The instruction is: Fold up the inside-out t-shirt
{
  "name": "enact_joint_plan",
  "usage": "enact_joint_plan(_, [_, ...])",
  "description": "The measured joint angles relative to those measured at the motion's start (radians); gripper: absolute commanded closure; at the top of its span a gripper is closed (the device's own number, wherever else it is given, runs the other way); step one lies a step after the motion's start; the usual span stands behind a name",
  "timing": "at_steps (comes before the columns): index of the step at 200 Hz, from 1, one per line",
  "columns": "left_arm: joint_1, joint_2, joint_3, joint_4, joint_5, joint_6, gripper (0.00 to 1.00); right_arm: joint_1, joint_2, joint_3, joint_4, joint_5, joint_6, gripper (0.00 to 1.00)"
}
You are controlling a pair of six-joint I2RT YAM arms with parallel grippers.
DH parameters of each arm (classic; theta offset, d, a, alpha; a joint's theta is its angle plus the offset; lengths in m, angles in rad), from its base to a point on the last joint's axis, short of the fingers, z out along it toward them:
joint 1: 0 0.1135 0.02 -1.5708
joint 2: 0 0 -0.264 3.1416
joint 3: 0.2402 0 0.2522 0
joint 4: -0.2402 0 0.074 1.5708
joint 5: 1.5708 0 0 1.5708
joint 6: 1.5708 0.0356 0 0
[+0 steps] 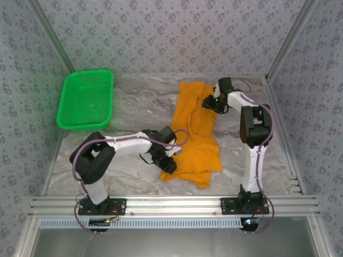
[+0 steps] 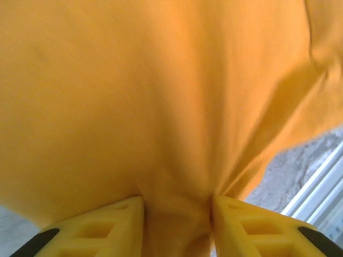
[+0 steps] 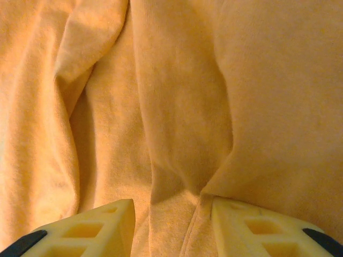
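Cloth from the shirt (image 1: 195, 128) lies between the two yellow fingers (image 2: 102, 230) of the left hand (image 1: 167, 160). The hand has not yet closed on it. Wrinkles run out from between the fingers like a fan, so the cloth is pulled tight there. Off to the right of this hand, a bit of bare desk (image 1: 139, 107) shows past the edge. I think the hand is about to grip this near corner so it can pull the shirt out or swing it over.

The shirt lies as a long, crumpled strip. It starts at the left hand and runs away from it to the right hand (image 1: 210, 103), which sits on the far part. Both hands are on the cloth, one at each end. That is likely so they can move the shirt together and keep it from bunching more.

In the right wrist view, a soft ridge of cloth runs down into the gap between this hand's fingers. The cloth around it looks loose, not tight. I cannot tell if this hand has closed on the ridge or just rests around it.

No tag and no dark print show on the cloth near either hand.

A green basket (image 1: 86, 99) stands well off to the far left of the left hand, apart from the shirt. It plays no part here.

The shirt is not flat and no neat fold shows, so I judge the job is at an early step. The risk is that one hand pulls before the other has a good hold, and the cloth slips.
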Motion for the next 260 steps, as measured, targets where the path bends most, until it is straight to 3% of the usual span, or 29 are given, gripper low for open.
enact_joint_plan(24, [-0.048,0.019,0.000,0.051,0.027,0.001,0.63,0.035,0.121,0.175,-0.003,-0.054,-0.006,0.55])
enact_joint_plan(50, [-0.086,0.043,0.032,0.124,0.051,-0.008,0.63,0.080,0.252,0.401,-0.032,-0.095,-0.003,0.46])
enact_joint_plan(94, [-0.107,0.003,0.090,0.161,0.050,0.084,0.61,0.109,0.245,0.510,-0.142,-0.089,0.018,0.41])
enact_joint_plan(112, [-0.109,-0.089,0.050,0.175,0.004,0.150,0.58,0.085,0.118,0.378,-0.171,-0.052,0.033,0.39])
enact_joint_plan(131, [-0.111,-0.158,0.034,0.176,-0.072,0.187,0.57,0.041,-0.147,0.082,-0.175,0.009,0.064,0.36])
enact_joint_plan(158, [-0.125,-0.117,0.056,0.191,-0.156,0.190,0.55,-0.020,-0.542,-0.317,-0.143,0.089,0.134,0.36])
enact_joint_plan(176, [-0.172,-0.064,0.059,0.198,-0.190,0.190,0.55,-0.031,-0.706,-0.518,-0.125,0.103,0.175,0.36])
enact_joint_plan(202, [-0.261,-0.027,0.049,0.201,-0.238,0.171,0.62,-0.031,-0.742,-0.703,-0.123,0.100,0.190,0.38])
enact_joint_plan(229, [-0.282,-0.029,-0.006,0.230,-0.289,0.129,0.97,-0.047,-0.725,-0.782,-0.128,0.116,0.169,0.42])
enact_joint_plan(260, [-0.274,-0.070,-0.098,0.282,-0.327,0.087,1.00,-0.085,-0.721,-0.811,-0.121,0.121,0.150,0.46])
